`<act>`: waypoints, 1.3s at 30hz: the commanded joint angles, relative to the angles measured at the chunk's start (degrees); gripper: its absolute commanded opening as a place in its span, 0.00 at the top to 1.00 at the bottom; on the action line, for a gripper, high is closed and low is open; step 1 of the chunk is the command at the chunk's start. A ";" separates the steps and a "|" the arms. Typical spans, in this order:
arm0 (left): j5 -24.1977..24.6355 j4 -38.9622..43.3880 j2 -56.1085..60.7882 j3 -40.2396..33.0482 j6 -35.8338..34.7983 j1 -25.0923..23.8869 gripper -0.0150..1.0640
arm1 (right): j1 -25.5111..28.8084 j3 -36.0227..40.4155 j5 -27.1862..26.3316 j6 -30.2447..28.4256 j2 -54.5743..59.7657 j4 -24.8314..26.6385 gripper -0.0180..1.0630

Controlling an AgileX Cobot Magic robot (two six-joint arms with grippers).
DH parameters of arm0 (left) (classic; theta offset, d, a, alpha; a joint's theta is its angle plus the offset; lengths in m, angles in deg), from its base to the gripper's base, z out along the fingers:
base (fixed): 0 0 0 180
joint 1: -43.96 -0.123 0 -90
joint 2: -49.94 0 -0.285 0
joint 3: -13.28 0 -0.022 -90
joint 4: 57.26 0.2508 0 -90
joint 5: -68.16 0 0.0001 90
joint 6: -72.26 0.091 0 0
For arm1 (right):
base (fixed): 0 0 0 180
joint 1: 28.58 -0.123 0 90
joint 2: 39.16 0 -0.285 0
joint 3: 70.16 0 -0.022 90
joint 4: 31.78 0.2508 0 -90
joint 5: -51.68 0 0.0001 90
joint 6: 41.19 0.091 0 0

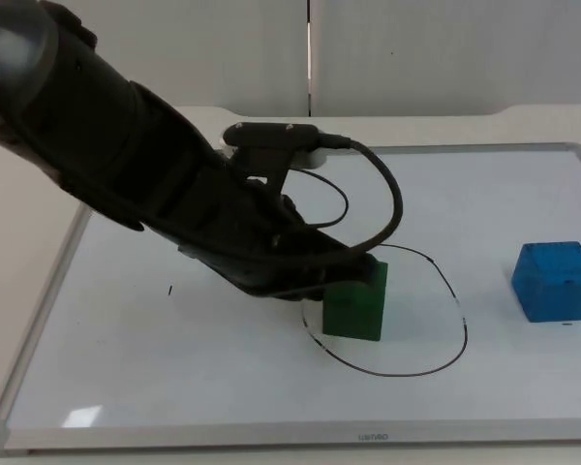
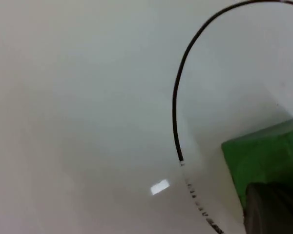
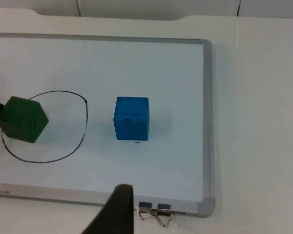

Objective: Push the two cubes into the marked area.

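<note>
Green cube (image 1: 356,305) sitting inside drawn circle (image 1: 436,363), left gripper (image 1: 353,276) touching it, fingers' state unclear. Blue cube (image 1: 555,281) waiting well outside on whiteboard (image 1: 174,387). Right gripper (image 3: 118,207) idling above board's edge, fingers' state unclear.

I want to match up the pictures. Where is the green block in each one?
Top view: the green cube sits just inside the black drawn circle, at its left side, with the left gripper against it.
Left wrist view: the green cube is right by the black fingertip, beside the circle line.
Right wrist view: the green cube is at the circle's far side from the blue cube.
Shared landmark: the drawn circle.
</note>
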 commanded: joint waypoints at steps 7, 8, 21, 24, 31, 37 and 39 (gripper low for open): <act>1.48 -0.63 -0.09 0.23 0.14 0.32 0.99 | 0.32 0.38 -0.24 0.03 -0.19 -0.06 0.01; 1.48 -0.63 -0.09 0.23 0.14 0.32 0.99 | 0.32 0.38 -0.24 0.03 -0.19 -0.06 0.01; 5.58 10.38 21.52 0.23 -2.69 -4.46 0.99 | 0.32 0.38 -0.24 0.03 -0.19 -0.06 0.01; 6.14 12.39 27.33 0.23 -4.45 -4.46 0.99 | 0.32 0.38 -0.24 0.03 -0.19 -0.06 0.01; 12.47 24.18 41.76 0.23 -13.21 -4.46 0.99 | 0.32 0.38 -0.24 0.03 -0.19 -0.06 0.01; 20.25 39.82 52.42 -0.02 -25.88 -4.46 0.99 | 0.32 0.38 -0.24 0.03 -0.19 -0.06 0.01; 21.51 41.24 55.64 -1.59 -27.71 -4.46 0.99 | 0.32 0.38 -0.24 0.03 -0.19 -0.06 0.01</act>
